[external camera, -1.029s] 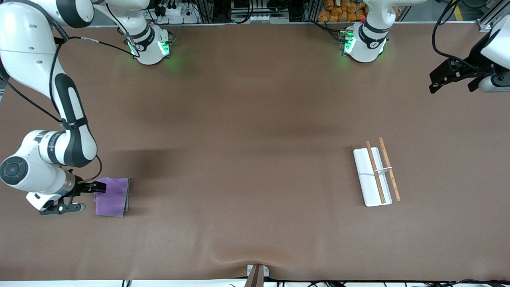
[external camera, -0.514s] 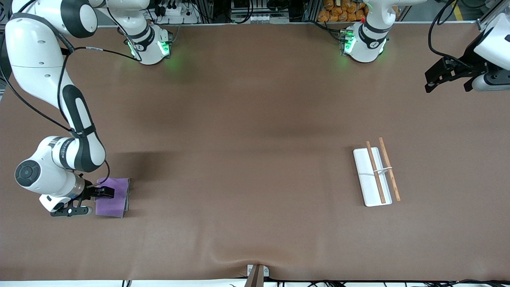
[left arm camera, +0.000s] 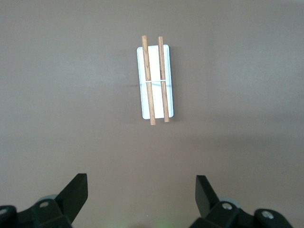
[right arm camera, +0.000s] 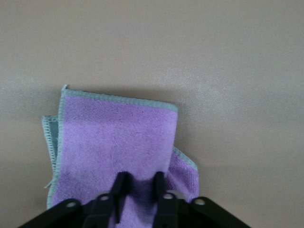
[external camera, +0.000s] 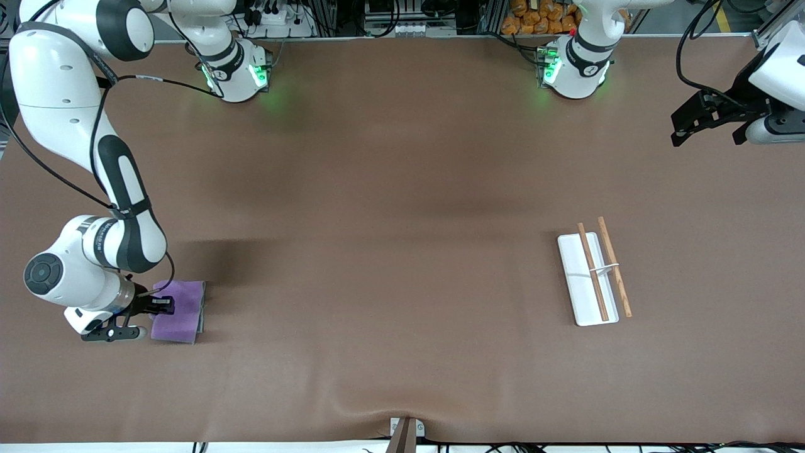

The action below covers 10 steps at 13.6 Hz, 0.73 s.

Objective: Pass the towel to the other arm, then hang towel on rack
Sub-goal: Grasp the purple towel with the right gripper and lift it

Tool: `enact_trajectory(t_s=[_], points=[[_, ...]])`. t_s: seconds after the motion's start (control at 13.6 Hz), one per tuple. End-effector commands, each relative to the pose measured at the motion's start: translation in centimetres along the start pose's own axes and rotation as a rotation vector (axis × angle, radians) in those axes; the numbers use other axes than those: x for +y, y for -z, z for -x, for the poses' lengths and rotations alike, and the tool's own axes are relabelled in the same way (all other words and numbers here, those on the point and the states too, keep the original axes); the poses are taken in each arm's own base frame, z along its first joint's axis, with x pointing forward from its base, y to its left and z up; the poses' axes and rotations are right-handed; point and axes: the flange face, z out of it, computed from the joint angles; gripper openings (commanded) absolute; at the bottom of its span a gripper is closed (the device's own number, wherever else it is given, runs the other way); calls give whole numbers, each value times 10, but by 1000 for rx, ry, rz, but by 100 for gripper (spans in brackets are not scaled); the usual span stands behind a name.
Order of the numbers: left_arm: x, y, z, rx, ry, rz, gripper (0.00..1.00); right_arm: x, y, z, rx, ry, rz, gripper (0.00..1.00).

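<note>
The purple towel (external camera: 184,316) lies flat on the table at the right arm's end, with grey edging and a dark grey corner showing in the right wrist view (right arm camera: 114,137). My right gripper (external camera: 165,306) is down on the towel's edge, its fingers (right arm camera: 122,184) still closing, with the purple cloth between them not yet pinched. The rack (external camera: 588,280) is a white tray with two wooden rods and stands toward the left arm's end; it also shows in the left wrist view (left arm camera: 155,80). My left gripper (external camera: 707,137) waits open and empty in the air, up over the table's end, its midpoint (left arm camera: 142,190) over bare table.
The brown table mat (external camera: 390,251) stretches bare between the towel and the rack. A small metal bracket (external camera: 405,431) sits at the mat's edge nearest the front camera. The arm bases (external camera: 236,72) stand along the edge farthest from the front camera.
My right gripper has moved in over the towel's edge and its fingers have partly closed, not yet gripping the cloth. The left gripper has shifted slightly. The towel and rack stay put.
</note>
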Motion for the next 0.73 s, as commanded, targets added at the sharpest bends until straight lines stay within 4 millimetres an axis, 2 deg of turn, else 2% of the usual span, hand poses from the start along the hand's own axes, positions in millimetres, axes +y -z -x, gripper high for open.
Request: enact_trajectory(t_s=[0.0, 0.22, 0.29, 0.44, 0.66], points=[[-2, 6, 3, 6, -10, 12, 100, 3, 0, -4, 3, -9, -15, 0], [-2, 6, 3, 6, -12, 12, 100, -1, 13, -8, 20, 5, -12, 0], [-2, 6, 4, 5, -12, 12, 100, -3, 24, -10, 24, 13, -13, 0], [-2, 5, 4, 3, -12, 11, 100, -6, 52, -10, 14, 20, -18, 0], [-5, 8, 6, 8, -4, 12, 100, -14, 106, -12, 34, 39, -22, 0]])
